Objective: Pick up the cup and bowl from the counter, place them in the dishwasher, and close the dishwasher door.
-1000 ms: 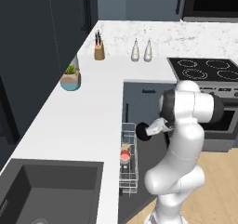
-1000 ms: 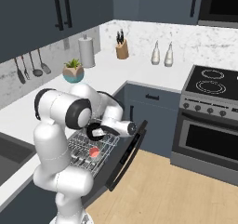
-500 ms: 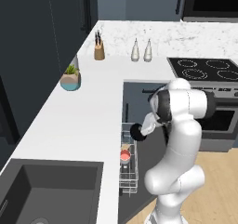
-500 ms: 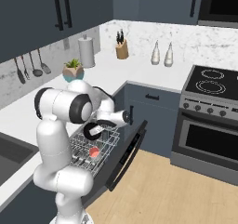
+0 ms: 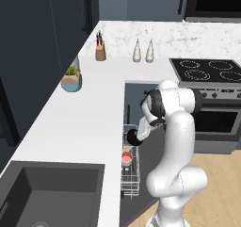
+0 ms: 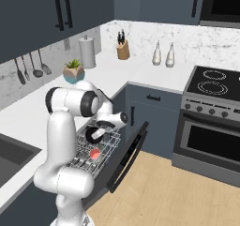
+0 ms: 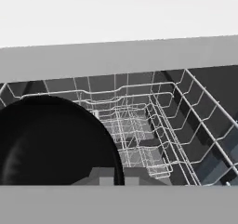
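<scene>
We count one black bowl (image 6: pixel 95 134), one cup (image 5: pixel 126 158) in one wire rack (image 6: pixel 89 158), two bottles (image 6: pixel 162 55), one knife block (image 5: pixel 100 52), one plant pot (image 5: pixel 71 82), and one paper towel roll (image 6: pixel 86 52).

Dark upper cabinets (image 6: pixel 56 18), marble backsplash (image 6: pixel 187 37), steel oven (image 6: pixel 211 140), light wood floor (image 6: pixel 178 192).

The desk (image 5: pixel 89 108) is plain white, its backsplash (image 6: pixel 187 37) white marble speckled grey. The bowl (image 7: pixel 51 144) is all black, at 9 o'clock in the hand view beside the white wire rack (image 7: pixel 153 125). The cup (image 5: pixel 126 158) is pale outside and red-pink inside. The dishwasher door (image 6: pixel 129 154) is dark grey-blue. At 10 o'clock in the left base view, the plant pot (image 5: pixel 71 83) is tan over teal, its plant green.
</scene>
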